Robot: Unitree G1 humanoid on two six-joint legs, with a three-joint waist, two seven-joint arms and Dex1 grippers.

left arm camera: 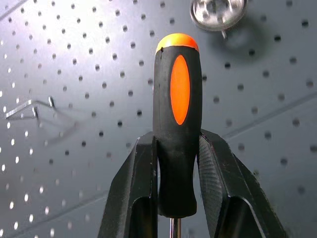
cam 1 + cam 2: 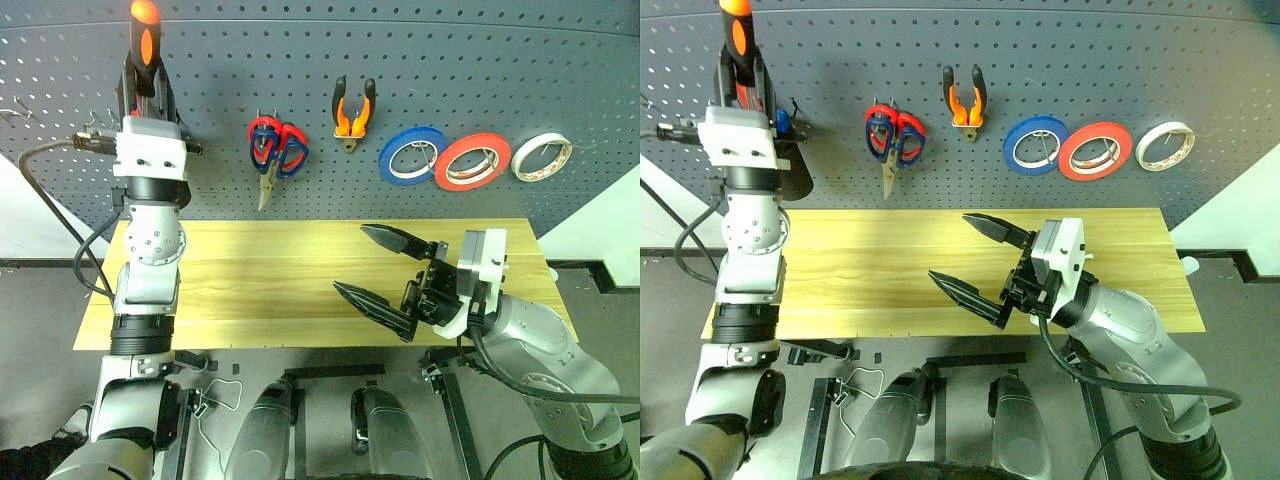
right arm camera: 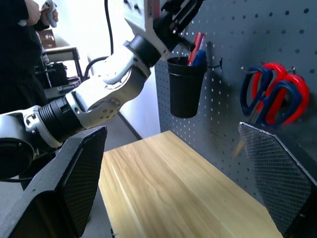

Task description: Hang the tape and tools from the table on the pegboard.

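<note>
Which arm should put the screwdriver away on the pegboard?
Left. Its gripper is already shut on the screwdriver, up at the pegboard. The right gripper is open and empty, well above the table.

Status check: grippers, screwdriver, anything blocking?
Left gripper shut on screwdriver, raised at pegboard. Right gripper open, empty over table. Black cup hangs nearby.

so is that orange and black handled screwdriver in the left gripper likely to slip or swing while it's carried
Probably not slip: the left gripper is shut on the orange-and-black screwdriver handle, whose matte black surface looks grippy. It looks rigid, so no flopping. The handle is round, so it might twist between the fingers, and would likely roll if laid on the light wooden table.
</note>
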